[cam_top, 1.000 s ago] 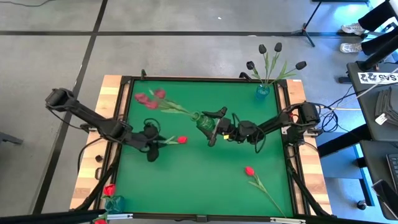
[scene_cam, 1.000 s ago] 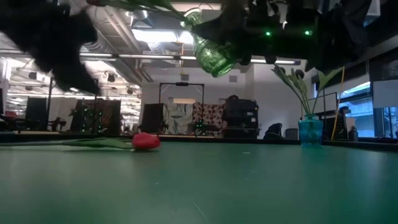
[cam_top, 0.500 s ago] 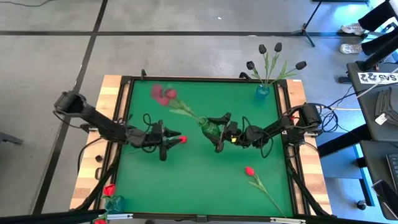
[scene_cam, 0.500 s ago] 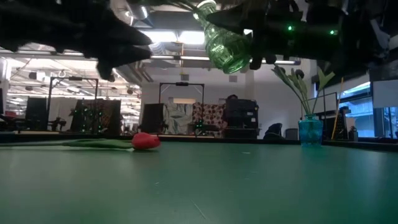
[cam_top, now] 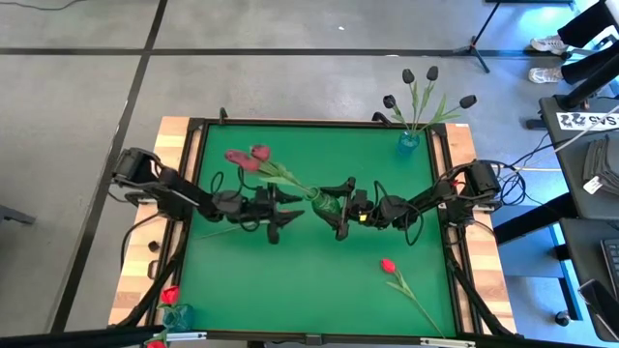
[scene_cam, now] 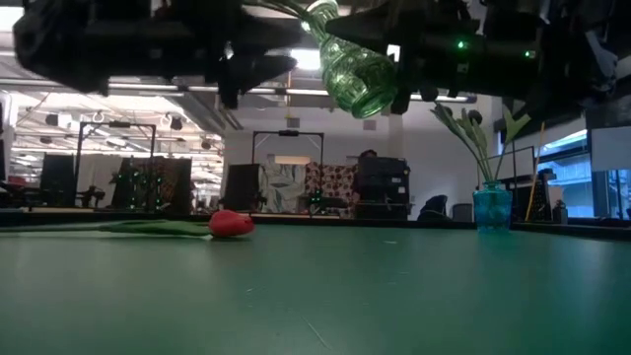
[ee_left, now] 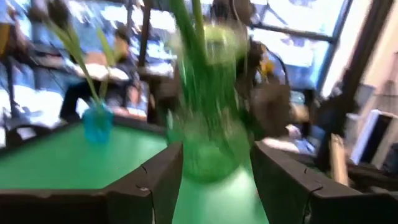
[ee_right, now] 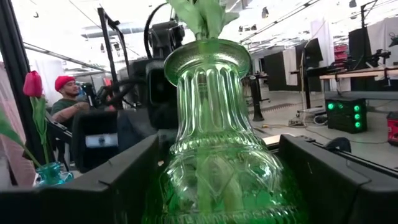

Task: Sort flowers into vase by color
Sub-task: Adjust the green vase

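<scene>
A green glass vase (cam_top: 322,200) with dull pink-red tulips (cam_top: 247,157) in its neck hangs tilted above the table's middle in my right gripper (cam_top: 340,205); the low view shows it high over the green mat (scene_cam: 360,74). My left gripper (cam_top: 288,209) is open and lifted, just left of the vase. In its wrist view the vase (ee_left: 211,124) stands ahead between its fingers, apart from them. A bright red tulip (scene_cam: 232,224) lies on the mat below the left gripper, and another (cam_top: 389,266) lies near the right edge. My right gripper pinches the vase's wide lower body (ee_right: 217,180) between its two fingers (ee_right: 124,183), one on each side. The fingers come level from the table's right and lie along the vase. The vase is lifted clear, tilted, its neck (scene_cam: 323,15) pointing up and toward the table's left.
A blue vase (cam_top: 409,141) with black tulips (cam_top: 406,75) stands at the far right corner. Another blue vase (cam_top: 175,313) with red tulips stands at the near left corner. Green mat lies bare on the near side, between the two arms.
My left gripper has moved toward the table's right, up to the vase, and has risen off the red tulip, which stays on the mat. My right gripper has carried the vase a little toward the near right, and the pink-red heads have swung with it.
</scene>
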Controlling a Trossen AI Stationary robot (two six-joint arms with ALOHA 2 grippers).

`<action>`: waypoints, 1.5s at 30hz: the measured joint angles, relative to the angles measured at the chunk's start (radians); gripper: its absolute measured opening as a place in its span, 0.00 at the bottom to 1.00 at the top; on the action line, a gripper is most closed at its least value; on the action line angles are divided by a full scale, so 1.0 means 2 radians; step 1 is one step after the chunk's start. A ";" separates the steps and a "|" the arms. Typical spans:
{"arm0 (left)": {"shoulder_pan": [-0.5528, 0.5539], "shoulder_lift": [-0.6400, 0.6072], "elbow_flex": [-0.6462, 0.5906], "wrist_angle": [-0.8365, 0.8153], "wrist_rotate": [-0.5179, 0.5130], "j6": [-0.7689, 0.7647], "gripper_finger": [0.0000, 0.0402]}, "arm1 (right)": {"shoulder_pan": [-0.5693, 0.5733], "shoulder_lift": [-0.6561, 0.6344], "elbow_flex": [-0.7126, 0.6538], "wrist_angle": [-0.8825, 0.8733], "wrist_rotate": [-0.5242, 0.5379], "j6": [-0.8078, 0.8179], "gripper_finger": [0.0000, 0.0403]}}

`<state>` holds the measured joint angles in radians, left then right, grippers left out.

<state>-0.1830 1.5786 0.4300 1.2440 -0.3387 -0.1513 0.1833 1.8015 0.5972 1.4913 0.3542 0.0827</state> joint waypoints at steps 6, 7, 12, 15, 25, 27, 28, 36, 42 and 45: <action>0.022 0.001 0.029 0.002 0.012 0.028 0.47 | 0.000 0.000 0.000 -0.008 -0.004 0.009 0.78; 0.029 0.003 0.035 0.003 0.025 0.028 0.47 | 0.000 0.000 0.000 -0.009 -0.004 0.010 0.78; 0.051 0.020 0.066 0.000 0.051 0.012 0.47 | -0.001 0.000 0.001 -0.009 -0.004 0.009 0.77; 0.052 0.036 0.079 0.000 0.077 0.012 0.47 | 0.000 0.000 0.003 -0.015 -0.009 0.008 0.78; 0.044 0.065 0.111 0.000 0.085 0.015 0.47 | 0.001 -0.001 0.003 -0.018 -0.016 0.008 0.78; 0.045 0.065 0.112 0.000 0.084 0.011 0.46 | 0.001 -0.001 0.003 -0.022 -0.015 0.007 0.79; 0.045 0.065 0.112 0.000 0.084 0.003 0.45 | 0.001 -0.001 0.003 -0.025 -0.013 0.007 0.79; 0.046 0.058 0.113 -0.058 0.072 -0.011 0.38 | 0.000 -0.001 0.004 -0.071 -0.007 0.007 0.81; 0.064 0.033 0.117 -0.153 0.078 -0.005 0.38 | -0.001 -0.033 0.005 -0.193 -0.012 0.036 0.81; 0.073 0.033 0.128 -0.196 0.083 0.004 0.38 | -0.001 -0.062 0.005 -0.280 -0.012 0.049 0.81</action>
<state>-0.0360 1.6440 0.6861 0.8522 -0.1723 -0.1430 0.1806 1.6780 0.6079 0.9315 0.3305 0.1816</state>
